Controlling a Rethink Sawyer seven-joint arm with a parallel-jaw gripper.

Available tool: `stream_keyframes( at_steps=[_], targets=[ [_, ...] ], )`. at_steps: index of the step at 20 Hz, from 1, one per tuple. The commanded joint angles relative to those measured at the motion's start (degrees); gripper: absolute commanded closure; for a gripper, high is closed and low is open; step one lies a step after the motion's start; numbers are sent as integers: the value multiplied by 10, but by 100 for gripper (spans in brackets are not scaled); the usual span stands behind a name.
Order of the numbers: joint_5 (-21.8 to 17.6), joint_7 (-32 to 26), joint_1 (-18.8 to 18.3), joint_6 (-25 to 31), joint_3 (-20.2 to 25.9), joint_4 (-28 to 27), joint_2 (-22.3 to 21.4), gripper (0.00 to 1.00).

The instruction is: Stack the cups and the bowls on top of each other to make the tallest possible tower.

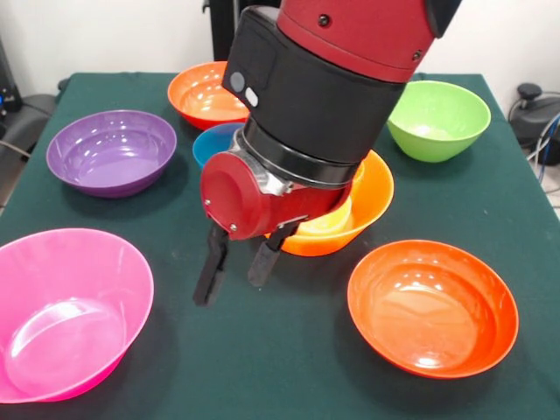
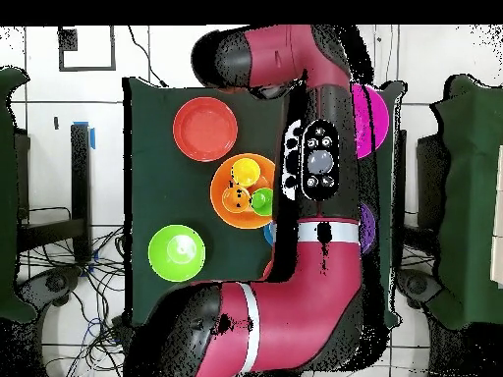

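**Even overhead light, glossy glare**

We note bright, diffuse light from above in the front view. Soft shadows sit close under the pink bowl (image 1: 66,306) and the near red-orange bowl (image 1: 433,306) on the dark tabletop (image 1: 289,367). White glare streaks mark the bowl interiors. The arm's close housing looks slightly soft. The overhead view is flatter, its colours strongly saturated.

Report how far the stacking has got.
Done: little. The light orange bowl holds the three cups, side by side in the overhead view, not stacked.

In hand: nothing. The gripper hangs open and empty over bare cloth, in front of that bowl.

Left: the pink bowl, purple bowl, lime green bowl, blue bowl and both red-orange bowls sit apart on the table, unstacked.
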Motion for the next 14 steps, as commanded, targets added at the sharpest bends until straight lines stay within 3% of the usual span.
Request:
stream_keyframes(
  at_steps=[1, 8, 14],
  targets=[
    [-33, -106, -7, -20, -9, 44, 34, 0],
    [-38, -111, -7, -12, -16, 27, 48, 0],
    [-54, -119, -5, 3, -23, -24, 82, 0]
  ],
)
